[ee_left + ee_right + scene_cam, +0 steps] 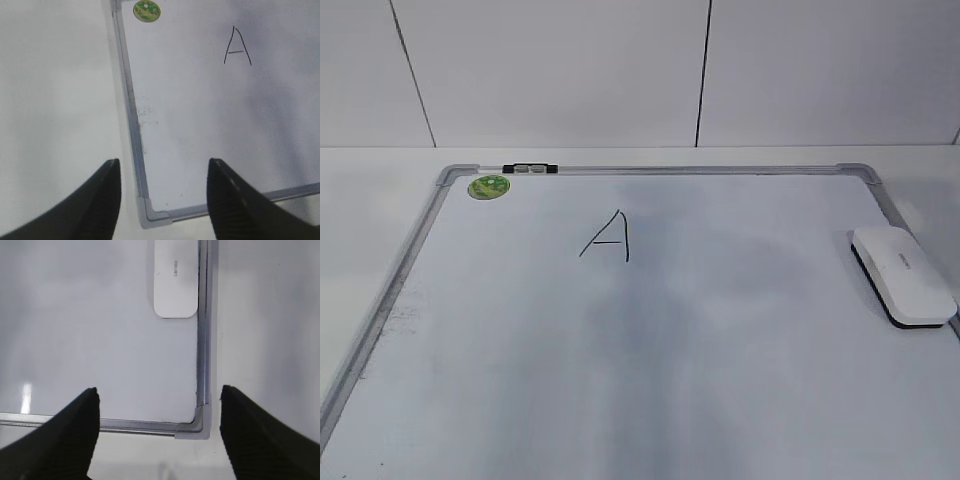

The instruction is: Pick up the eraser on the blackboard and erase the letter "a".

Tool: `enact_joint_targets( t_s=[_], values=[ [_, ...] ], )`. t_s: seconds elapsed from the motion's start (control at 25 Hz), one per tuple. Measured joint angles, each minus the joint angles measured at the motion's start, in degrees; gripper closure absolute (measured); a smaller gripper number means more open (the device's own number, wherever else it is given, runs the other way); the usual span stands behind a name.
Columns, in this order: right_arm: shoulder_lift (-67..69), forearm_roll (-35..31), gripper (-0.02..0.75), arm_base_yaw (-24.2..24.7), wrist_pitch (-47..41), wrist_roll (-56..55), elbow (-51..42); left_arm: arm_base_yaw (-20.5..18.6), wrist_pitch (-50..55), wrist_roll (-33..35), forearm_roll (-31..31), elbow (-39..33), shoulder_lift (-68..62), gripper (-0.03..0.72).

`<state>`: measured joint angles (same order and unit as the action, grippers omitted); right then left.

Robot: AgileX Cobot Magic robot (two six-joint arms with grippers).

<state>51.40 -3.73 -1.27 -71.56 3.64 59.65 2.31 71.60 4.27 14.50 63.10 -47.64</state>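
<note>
The eraser (903,274), a white oblong block with a black underside, lies on the blackboard (670,170) against its right frame. It also shows in the right wrist view (175,277). No lowercase letter "a" shows in any view; the only writing is a capital "A" (610,237). My left gripper (164,162) is open and empty above the board's near left corner (150,215). My right gripper (159,390) is open and empty above the near right corner (200,427), short of the eraser. Neither gripper shows in the exterior view.
A round green magnet (489,186) sits at the far left corner, beside a black clip (530,168) on the far frame. The capital "A" (237,47) and magnet (146,10) also show in the left wrist view. Grey smudges mark the board's left edge. White table surrounds the board.
</note>
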Motion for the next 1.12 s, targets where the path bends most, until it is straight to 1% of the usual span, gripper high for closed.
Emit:
enact_joint_targets(
  t_s=[0.24,0.48,0.72,0.92,1.12],
  values=[
    [-11.14,-0.1,0.145,0.0,-0.39,-1.89,-5.95,0.0,0.64,-0.1,0.0,-12.65,12.57,0.274],
    [-22.55,-0.1,0.145,0.0,-0.46,-2.11,-11.99,0.0,0.75,-0.1,-0.12,-21.95,23.18,0.274],
    [-32.26,-0.82,0.145,0.0,-0.73,-2.11,-20.39,0.0,0.88,-0.1,-0.6,-26.55,29.93,0.274],
    [-37.97,-0.51,0.145,0.0,-0.82,-2.11,-26.9,0.0,0.88,-0.1,-4.79,-28.95,32.85,0.274],
    [-40.05,-0.12,0.145,0.0,-1.03,-0.61,-28.04,0.0,0.88,-0.1,-5.23,-30.91,33.13,0.274]
  ],
)
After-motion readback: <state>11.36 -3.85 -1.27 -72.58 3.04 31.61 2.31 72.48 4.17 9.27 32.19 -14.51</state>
